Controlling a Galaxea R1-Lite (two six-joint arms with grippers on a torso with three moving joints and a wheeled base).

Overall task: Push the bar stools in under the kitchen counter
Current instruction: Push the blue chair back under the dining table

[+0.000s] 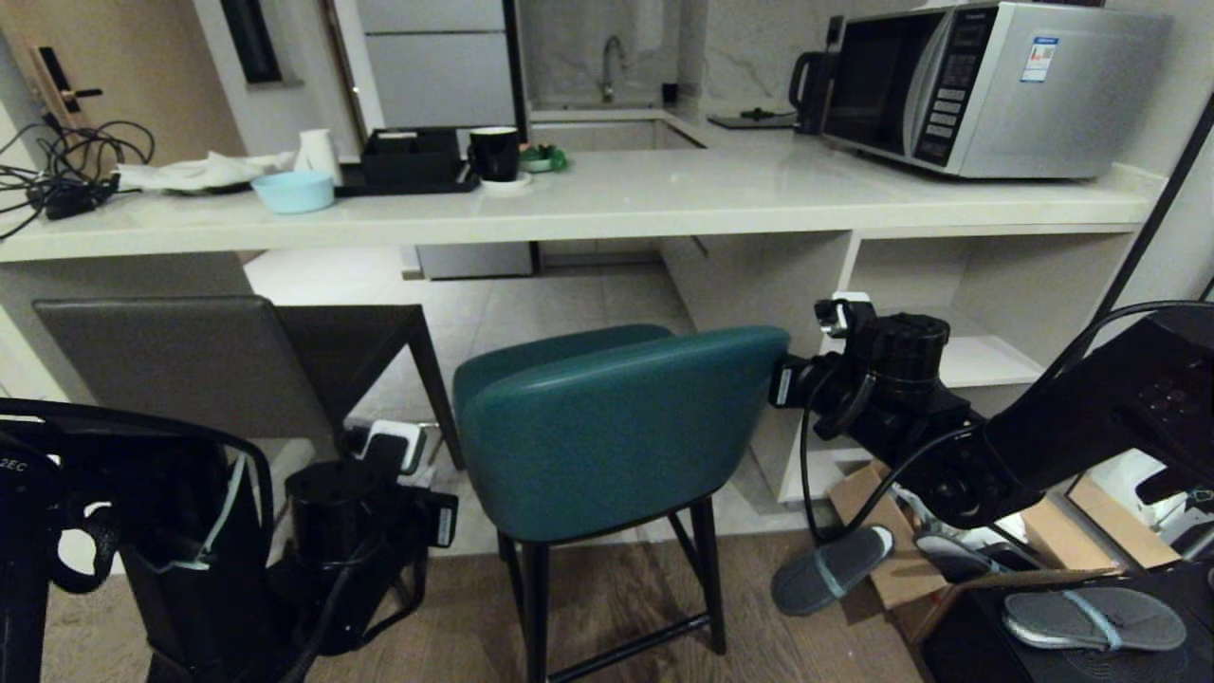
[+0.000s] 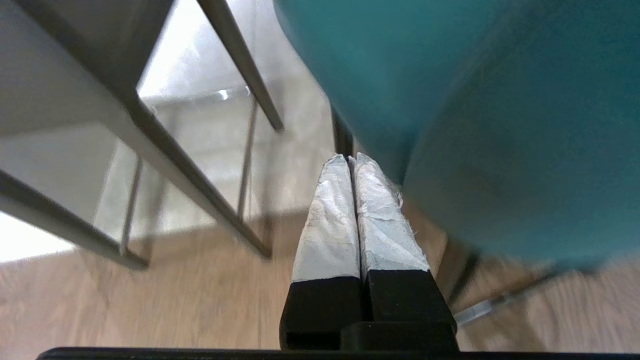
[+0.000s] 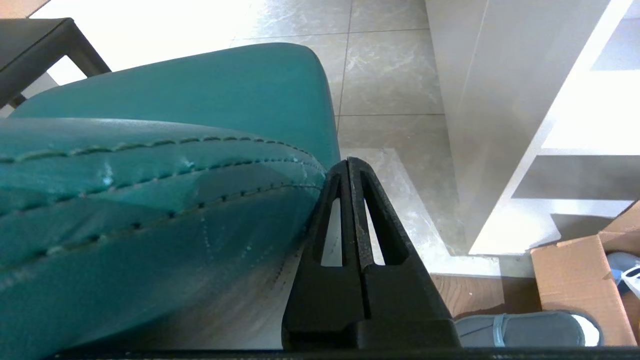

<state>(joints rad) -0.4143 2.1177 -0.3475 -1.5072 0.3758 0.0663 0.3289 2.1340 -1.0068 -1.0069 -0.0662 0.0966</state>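
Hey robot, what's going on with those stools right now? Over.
Both grippers shut: left gripper low beside teal stool, right gripper at its back's edge. Grey stool nearer the counter. Slippers on floor, right.

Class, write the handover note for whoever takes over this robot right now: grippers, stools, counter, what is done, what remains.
Left gripper: fingers shut, holding nothing, low beside the teal stool, on its left.
Right gripper: fingers shut, holding nothing, at the right end of the teal stool's back.
Grey stool: seat already partly under the kitchen counter.
Teal stool: seat reaching towards the counter edge, back and legs out over the wooden floor.
Left: push both stools in.
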